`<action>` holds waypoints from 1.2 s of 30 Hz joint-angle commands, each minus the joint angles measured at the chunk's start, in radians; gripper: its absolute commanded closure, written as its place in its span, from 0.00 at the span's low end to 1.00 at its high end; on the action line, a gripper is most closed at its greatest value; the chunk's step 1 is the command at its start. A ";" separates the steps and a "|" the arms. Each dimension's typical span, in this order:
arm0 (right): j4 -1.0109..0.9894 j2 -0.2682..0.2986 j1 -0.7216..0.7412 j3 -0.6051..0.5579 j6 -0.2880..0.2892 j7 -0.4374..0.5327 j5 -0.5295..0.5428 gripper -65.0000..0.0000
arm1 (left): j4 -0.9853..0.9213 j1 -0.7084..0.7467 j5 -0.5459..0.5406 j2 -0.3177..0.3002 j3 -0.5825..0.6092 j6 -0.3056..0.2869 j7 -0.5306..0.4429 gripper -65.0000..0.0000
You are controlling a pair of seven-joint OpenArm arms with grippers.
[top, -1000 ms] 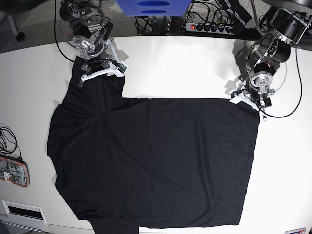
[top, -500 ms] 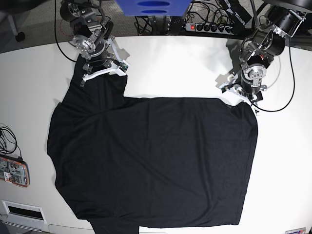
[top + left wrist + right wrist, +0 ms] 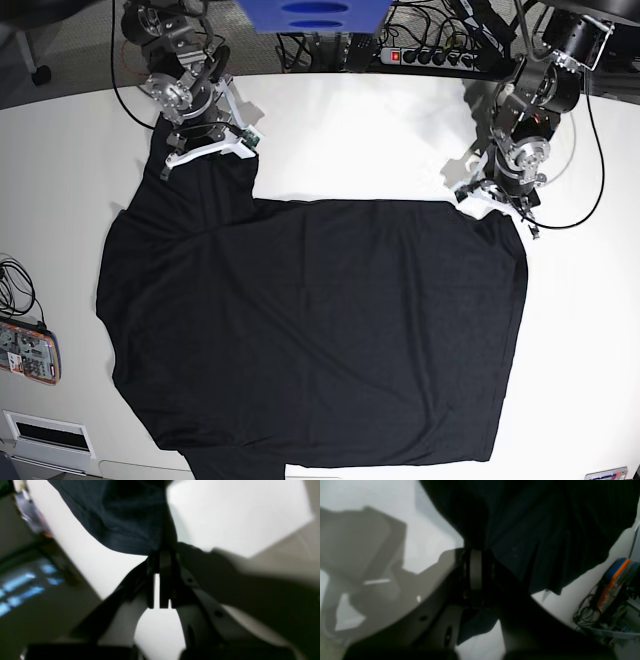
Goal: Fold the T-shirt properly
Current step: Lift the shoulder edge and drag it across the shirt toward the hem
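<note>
T-shirt (image 3: 320, 330) flat, black, spread wide on the surface (image 3: 380, 140).
My left hand (image 3: 497, 197) and right hand (image 3: 207, 150) each pinch a top corner.

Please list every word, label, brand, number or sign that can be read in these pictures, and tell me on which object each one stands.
No text can be read in any view.
T-shirt: plain black, no print or readable label visible.
Orange-edged device at the table's edge: markings too small to read.
Power strip: only a red switch, no legible text.
Blue object at the top: darker oval shapes, no letters.
</note>
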 commanded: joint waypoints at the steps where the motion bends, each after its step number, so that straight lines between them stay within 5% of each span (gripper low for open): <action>1: 0.018 0.005 0.035 0.007 -0.011 0.009 -0.005 1.00 | 0.005 -0.024 -0.021 0.022 -0.026 -0.018 -0.041 1.00; 11: 0.013 0.005 0.251 0.010 -0.010 0.006 -0.003 1.00 | -0.001 -0.106 -0.022 0.200 -0.272 -0.018 -0.237 1.00; 23: -0.028 0.005 0.457 0.012 -0.010 0.009 -0.002 1.00 | -0.155 -0.311 -0.027 0.205 -0.296 -0.018 -0.237 1.00; 36: -0.377 0.005 0.550 0.045 -0.011 0.101 0.000 1.00 | -0.193 -0.415 -0.022 0.211 -0.324 -0.018 -0.234 1.00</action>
